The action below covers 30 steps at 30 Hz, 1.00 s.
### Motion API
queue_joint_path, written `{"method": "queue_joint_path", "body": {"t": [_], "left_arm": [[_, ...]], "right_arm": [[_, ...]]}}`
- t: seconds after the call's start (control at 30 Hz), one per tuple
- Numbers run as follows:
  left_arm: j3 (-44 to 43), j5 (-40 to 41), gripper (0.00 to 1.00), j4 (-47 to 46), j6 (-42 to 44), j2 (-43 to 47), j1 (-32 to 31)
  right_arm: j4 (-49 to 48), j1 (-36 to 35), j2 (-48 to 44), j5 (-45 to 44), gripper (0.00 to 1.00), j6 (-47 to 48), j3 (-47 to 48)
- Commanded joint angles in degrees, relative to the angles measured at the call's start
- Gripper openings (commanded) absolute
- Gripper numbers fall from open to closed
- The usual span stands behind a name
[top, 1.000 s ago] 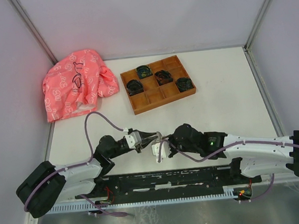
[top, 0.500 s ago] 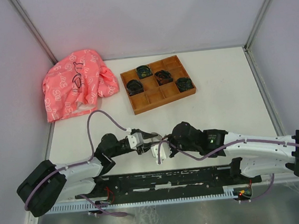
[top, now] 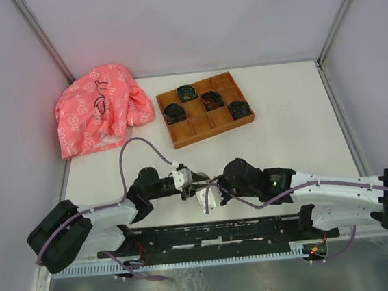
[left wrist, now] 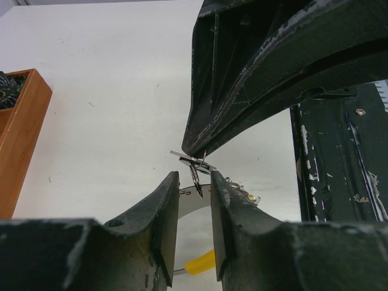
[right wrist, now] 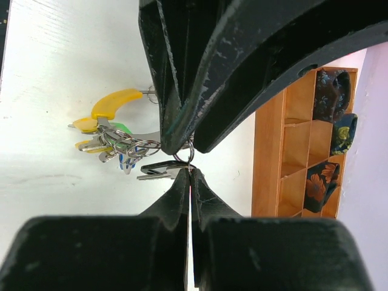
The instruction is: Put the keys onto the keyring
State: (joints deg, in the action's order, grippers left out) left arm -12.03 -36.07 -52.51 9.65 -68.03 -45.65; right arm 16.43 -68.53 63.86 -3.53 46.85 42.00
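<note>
Down at the near middle of the table (top: pixel 282 137), six o'clock from the wooden tray (top: pixel 204 110), the two arms meet nose to nose. The right gripper (right wrist: pixel 190 177) is pinched tight on the keyring (right wrist: pixel 138 145), with the tagged bunch trailing off to its ten o'clock. The left gripper (left wrist: pixel 194 194) stands narrowly parted and clamps nothing I can see. The ring sits dead ahead at its twelve o'clock, edge-on to the gap. The black-headed key (right wrist: pixel 159 168) lies crosswise, nine-to-three, just beside the ring. I'd say the free left claw is the one placed to work it.

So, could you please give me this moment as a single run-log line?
left gripper: jaws apart at the key bunch | right gripper: shut on small metal ring | arms: tip to tip near table front edge
</note>
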Motion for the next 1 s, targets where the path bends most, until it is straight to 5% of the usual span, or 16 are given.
{"method": "queue_joint_path", "body": {"t": [0.0,0.2,0.53,0.97], "left_arm": [[-2.8,0.68,0.31,0.54,1.55,-1.03,0.04],[-3.66,0.08,0.03,1.85,1.76,-1.39,0.11],[-2.55,0.2,0.03,-0.2,0.4,0.82,0.2],[-0.16,0.93,0.03,-5.5,-1.85,3.31,0.5]], "right_arm": [[-2.7,-0.37,-0.16,1.45,0.01,0.52,2.9],[-2.19,-0.37,-0.78,-0.1,0.01,0.48,2.47],[0.02,-0.38,-3.65,-6.25,0.01,-2.26,-1.68],[-8.43,-0.37,0.51,-0.62,0.01,-4.01,-5.03]]}}
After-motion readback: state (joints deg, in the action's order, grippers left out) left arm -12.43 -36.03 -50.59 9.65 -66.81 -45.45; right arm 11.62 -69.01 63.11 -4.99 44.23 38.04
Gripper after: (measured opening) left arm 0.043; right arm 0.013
